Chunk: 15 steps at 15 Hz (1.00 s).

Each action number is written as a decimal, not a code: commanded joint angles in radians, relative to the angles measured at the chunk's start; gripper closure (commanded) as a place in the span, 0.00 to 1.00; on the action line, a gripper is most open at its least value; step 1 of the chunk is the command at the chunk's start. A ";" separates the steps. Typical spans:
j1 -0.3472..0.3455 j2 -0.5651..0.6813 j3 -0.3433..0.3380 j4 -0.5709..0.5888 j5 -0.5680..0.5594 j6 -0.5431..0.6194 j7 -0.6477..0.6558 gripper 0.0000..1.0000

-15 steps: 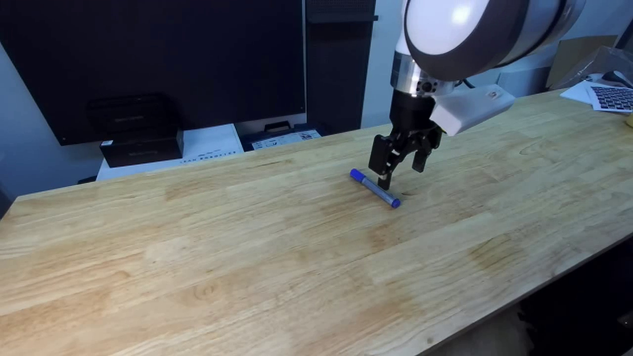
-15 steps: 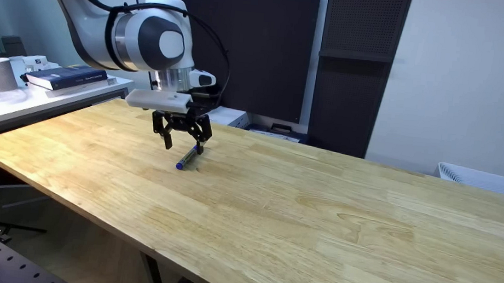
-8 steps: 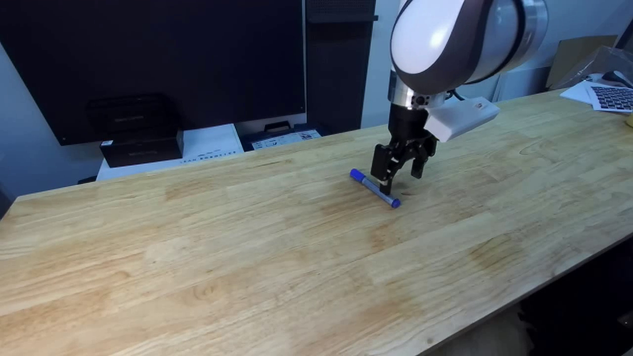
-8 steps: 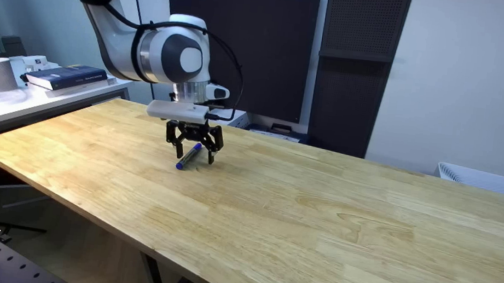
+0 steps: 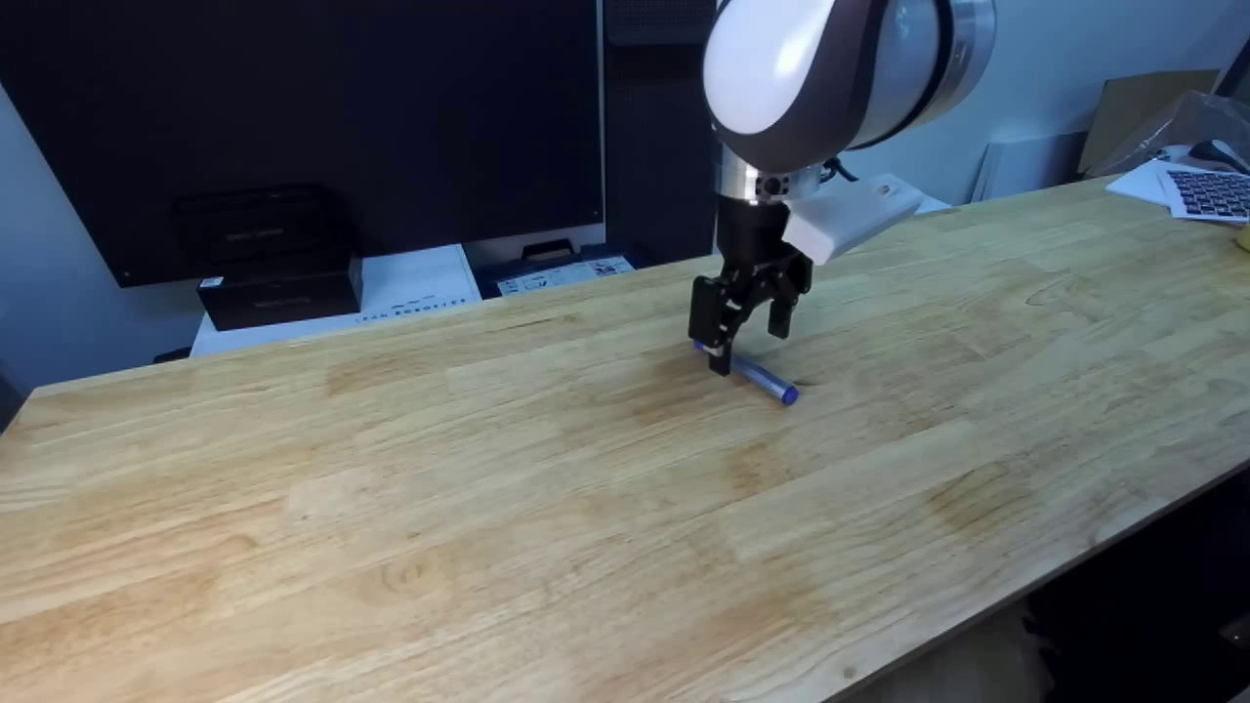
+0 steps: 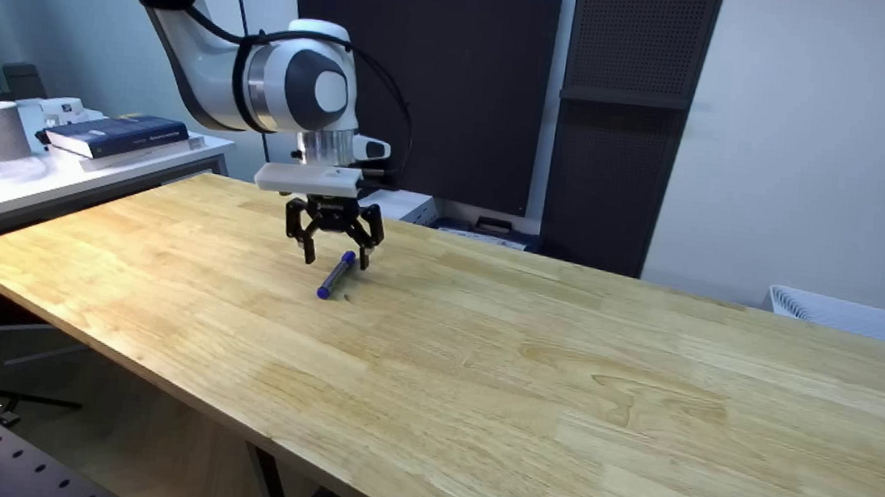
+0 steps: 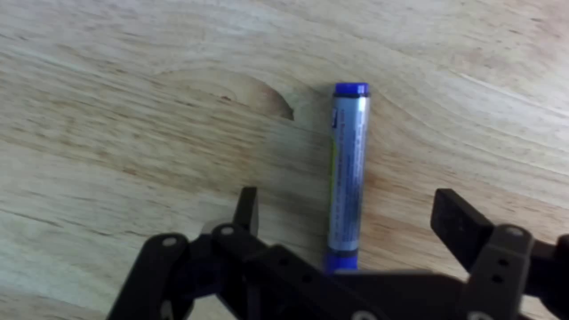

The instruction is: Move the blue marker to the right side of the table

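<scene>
The blue marker [image 5: 769, 380] lies flat on the light wood table [image 5: 439, 508]. It also shows in an exterior view [image 6: 336, 276] and in the wrist view [image 7: 349, 173], with its silver-blue barrel pointing away from the gripper. My gripper [image 5: 750, 344] is open and empty, low over the marker's cap end. It also shows in an exterior view [image 6: 337, 259]. In the wrist view the fingers [image 7: 346, 195] stand on either side of the marker, with a gap on both sides. The gripper's body hides part of the cap there. A finger partly covers the cap in an exterior view.
A white side table with a dark blue book [image 6: 116, 136] and a grey cup [image 6: 1, 130] stands beyond the table's end. A keyboard [image 5: 1211, 193] and papers lie at the table's far end. A black box [image 5: 283, 293] sits behind the back edge.
My gripper came down over the marker, one finger crossing to its far side, then shifted towards the cap end and is now lower than before. The marker has turned slightly. The fingers stay open.
</scene>
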 commanded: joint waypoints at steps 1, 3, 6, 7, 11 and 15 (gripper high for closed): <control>0.023 0.022 -0.007 0.057 -0.023 -0.049 0.020 0.00; 0.019 0.031 -0.001 0.069 -0.019 -0.060 0.012 0.25; 0.012 0.048 -0.002 0.083 -0.017 -0.069 0.006 0.40; 0.009 0.054 -0.001 0.085 -0.014 -0.069 0.003 0.47; 0.001 0.069 0.001 0.089 -0.012 -0.068 0.000 0.75; 0.003 0.055 0.002 0.087 -0.015 -0.068 -0.001 0.99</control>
